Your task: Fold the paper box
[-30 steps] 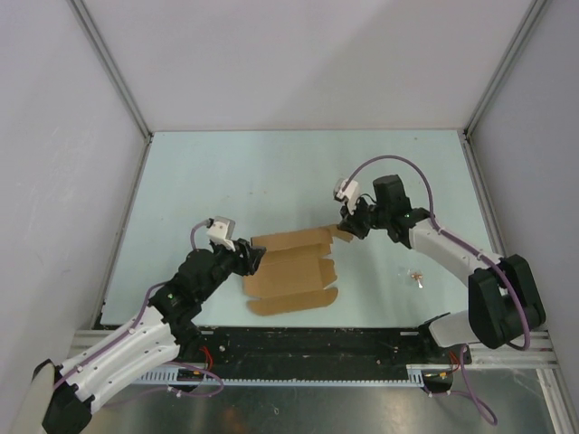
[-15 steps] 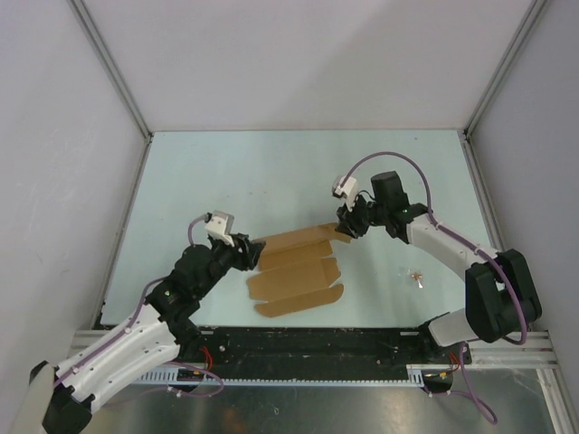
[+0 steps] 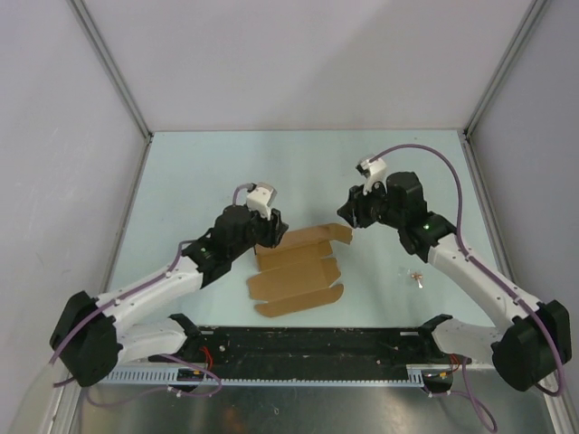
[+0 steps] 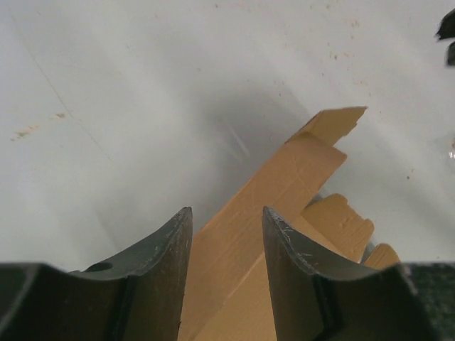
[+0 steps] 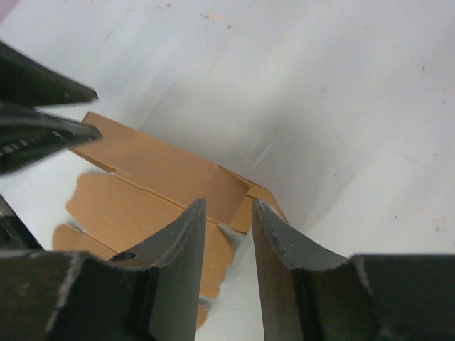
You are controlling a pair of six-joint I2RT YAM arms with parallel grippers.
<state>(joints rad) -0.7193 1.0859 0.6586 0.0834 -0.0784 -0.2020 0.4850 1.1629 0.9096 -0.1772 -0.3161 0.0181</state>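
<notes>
The paper box (image 3: 294, 271) is a brown die-cut sheet lying mostly flat on the pale table, its far strip and right end tab raised a little. My left gripper (image 3: 271, 237) is open over the sheet's far left corner. In the left wrist view the cardboard (image 4: 284, 177) runs under and between the open gripper (image 4: 226, 213). My right gripper (image 3: 349, 217) is open just beyond the sheet's far right tab and holds nothing. In the right wrist view the gripper (image 5: 226, 206) hovers above that tab (image 5: 242, 199), and the left gripper's fingers (image 5: 50, 128) show at the left.
A small reddish bit (image 3: 417, 277) lies on the table right of the sheet. Grey enclosure walls with metal posts (image 3: 127, 99) close the left, right and back. A black rail (image 3: 308, 344) runs along the near edge.
My left arm has reached forward and right, to the sheet's far left corner. My right gripper has drawn up and back from the far right tab. The sheet has shifted slightly.
</notes>
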